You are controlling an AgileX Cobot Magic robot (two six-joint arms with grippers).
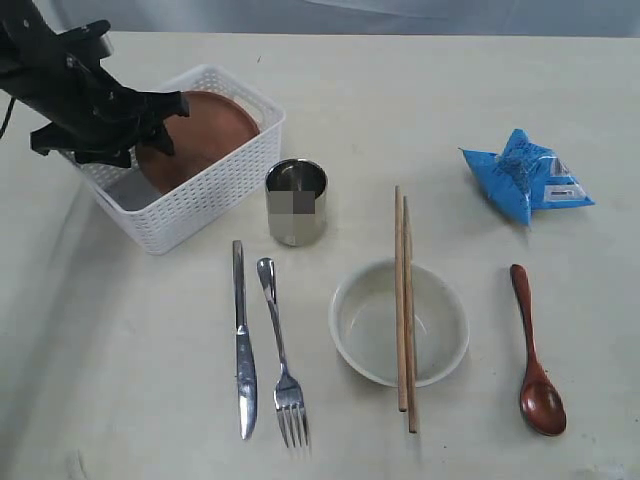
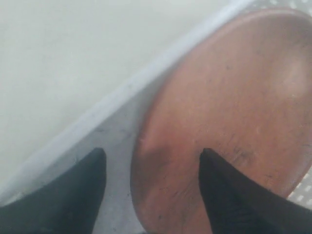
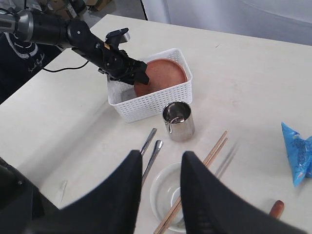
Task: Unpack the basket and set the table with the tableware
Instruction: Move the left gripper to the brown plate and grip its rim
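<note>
The white basket (image 1: 190, 215) stands at the back left of the table (image 1: 120, 340) and holds the round brown plate (image 1: 205, 130). My left gripper (image 1: 170, 115) reaches into the basket and is open. In the left wrist view its jaws (image 2: 152, 152) straddle the plate's rim (image 2: 146, 146), one finger over the plate (image 2: 234, 107), the other over the basket floor. Laid out on the table are the steel cup (image 1: 296, 200), knife (image 1: 243, 340), fork (image 1: 278, 350), bowl (image 1: 398, 322) with chopsticks (image 1: 404, 300) across it, and wooden spoon (image 1: 535, 350). My right gripper (image 3: 162, 155) hangs open and empty high up off the near side of the table.
A crinkly blue snack packet (image 1: 528, 178) lies at the right rear of the table. The left arm (image 3: 73, 34) stretches in from the table's left side. The table's edge and floor show in the right wrist view.
</note>
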